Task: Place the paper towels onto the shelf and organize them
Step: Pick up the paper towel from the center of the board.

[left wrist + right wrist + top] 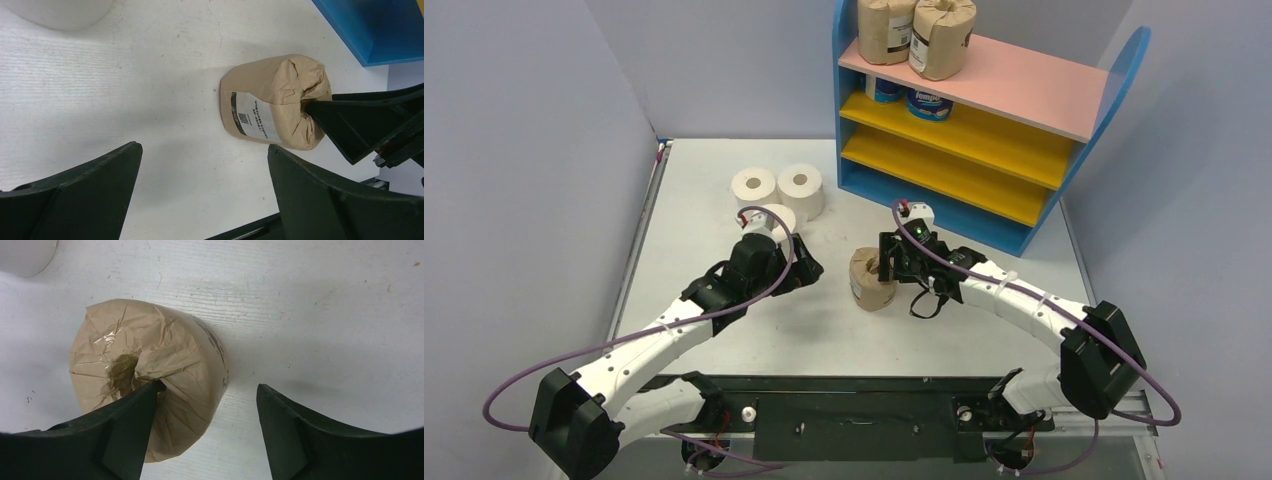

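A brown-paper-wrapped paper towel roll [869, 287] stands on the table in front of the shelf [1034, 90]. My right gripper [887, 268] is open; in the right wrist view one finger [145, 400] rests at the roll's [150, 350] core, the other stands apart beside its wall. My left gripper [809, 268] is open and empty, just left of this roll [270, 107]. Two brown rolls [941, 38] stand on the pink top board. Two blue-and-white Tempo rolls [929, 103] sit on the upper yellow board. Three plain white rolls [754, 185] stand on the table behind the left gripper.
The lower yellow board [944, 170] of the shelf holds nothing. The shelf's blue base [370, 30] lies close behind the brown roll. One white roll [780, 215] is partly hidden by my left wrist. Grey walls enclose the table on the left, back and right.
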Robot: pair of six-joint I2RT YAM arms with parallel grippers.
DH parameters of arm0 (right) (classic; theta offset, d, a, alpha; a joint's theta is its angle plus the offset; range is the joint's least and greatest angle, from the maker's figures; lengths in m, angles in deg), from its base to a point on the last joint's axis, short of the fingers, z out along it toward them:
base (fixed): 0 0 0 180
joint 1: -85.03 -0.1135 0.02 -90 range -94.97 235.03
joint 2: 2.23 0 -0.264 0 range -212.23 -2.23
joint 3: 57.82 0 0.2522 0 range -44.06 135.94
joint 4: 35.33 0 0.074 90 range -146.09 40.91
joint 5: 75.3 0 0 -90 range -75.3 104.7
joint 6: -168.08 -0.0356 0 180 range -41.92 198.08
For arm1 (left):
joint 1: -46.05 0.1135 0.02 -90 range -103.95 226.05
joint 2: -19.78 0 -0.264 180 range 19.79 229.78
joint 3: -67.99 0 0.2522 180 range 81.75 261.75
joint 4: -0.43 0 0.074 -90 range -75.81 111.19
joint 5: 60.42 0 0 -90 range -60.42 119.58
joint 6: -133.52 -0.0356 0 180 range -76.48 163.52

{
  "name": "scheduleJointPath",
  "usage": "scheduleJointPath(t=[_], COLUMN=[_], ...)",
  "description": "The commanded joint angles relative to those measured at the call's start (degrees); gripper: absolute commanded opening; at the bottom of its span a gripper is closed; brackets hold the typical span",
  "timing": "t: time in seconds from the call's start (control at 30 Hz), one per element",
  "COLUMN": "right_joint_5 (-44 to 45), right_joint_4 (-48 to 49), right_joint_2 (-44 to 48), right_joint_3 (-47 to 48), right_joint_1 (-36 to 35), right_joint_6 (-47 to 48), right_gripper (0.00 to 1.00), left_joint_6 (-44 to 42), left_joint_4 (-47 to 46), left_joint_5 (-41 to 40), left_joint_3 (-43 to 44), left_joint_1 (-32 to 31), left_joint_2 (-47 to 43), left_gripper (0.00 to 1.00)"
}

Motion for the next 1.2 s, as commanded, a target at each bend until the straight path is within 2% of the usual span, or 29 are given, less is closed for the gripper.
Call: scheduleJointPath(t=[0.0, 0.23, 0.47, 0.8, 1.0, 1.17], right_joint_5=[-2.1, -2.8, -1.0, 4.4, 8.9, 13.6], right_joint_4=[0.7, 0.7, -1.2, -9.3, -18.2, -25.6], right_joint_2=[-2.0, -2.7, -0.7, 11.4, 18.3, 19.8], right_joint_3=[3.2, 3.0, 3.4, 7.0, 17.6, 28.5], right_joint_1=[0.4, 0.4, 0.4, 0.5, 1.6, 2.0], right_joint_6=[-1.5, -3.0, -4.2, -2.4, 1.1, 3.9], right_gripper=[0.65, 0.52, 0.31, 0.25, 0.25, 0.25], left_joint_6=[1.1, 1.2, 1.2, 1.1, 1.3, 1.8], left_joint_4=[-4.4, -5.0, -5.2, -5.6, -5.9, -6.4], left_joint_5=[1.7, 1.8, 2.0, 2.3, 2.6, 3.3], left_joint_3=[0.0, -0.5, -0.8, -0.3, -0.1, -0.6], left_joint_1=[0.3, 0.3, 0.3, 0.3, 0.3, 0.3], left_joint_2=[0.4, 0.4, 0.6, 1.1, 1.0, 1.1], left_gripper=[0.97, 0.97, 0.97, 0.97, 0.97, 0.97])
